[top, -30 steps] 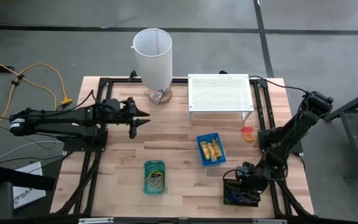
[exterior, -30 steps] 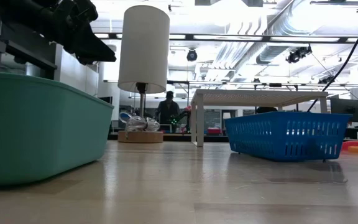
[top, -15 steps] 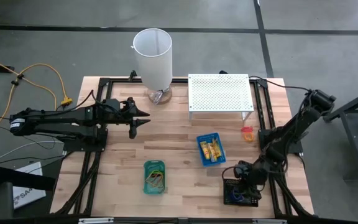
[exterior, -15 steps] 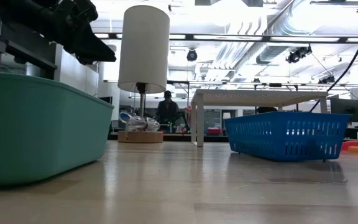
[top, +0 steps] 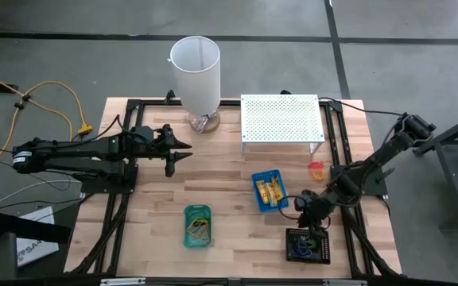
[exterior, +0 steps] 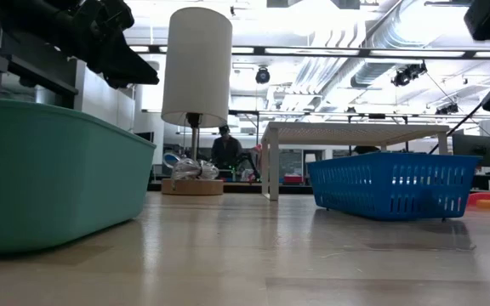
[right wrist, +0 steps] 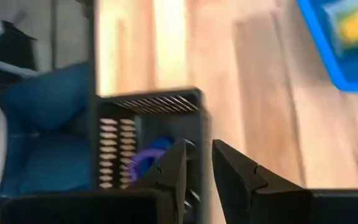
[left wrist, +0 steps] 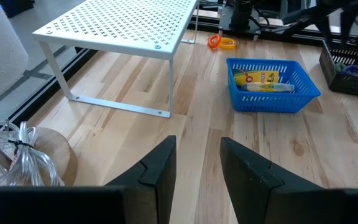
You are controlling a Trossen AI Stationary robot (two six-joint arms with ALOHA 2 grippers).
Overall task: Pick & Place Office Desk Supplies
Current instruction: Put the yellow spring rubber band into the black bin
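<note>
Yellow packets (top: 272,191) lie in the blue tray (top: 258,195). Rubber bands (top: 198,228) fill the green tray (top: 187,238). Blue and purple clips (top: 302,249) lie in the black tray (top: 291,256), and a purple one (right wrist: 143,163) shows in the right wrist view. Red and yellow bands (top: 316,169) lie loose on the table by the white shelf. My right gripper (top: 307,213) hovers between the blue and black trays, over the black tray's far rim (right wrist: 148,101), fingers slightly apart and empty. My left gripper (top: 185,151) waits open at the far left.
A white perforated shelf (top: 281,119) stands at the far right. A tall white cylinder (top: 196,71) on a wooden base stands at the far middle. Bare wood lies between the trays. A person (exterior: 224,149) shows in the room beyond.
My right gripper has risen a little from over the black tray's near part. It has swung toward the table's far edge and left, toward the blue tray, rolling somewhat, and its arm now shows at the low view's upper right. The finger gap looks unchanged.
</note>
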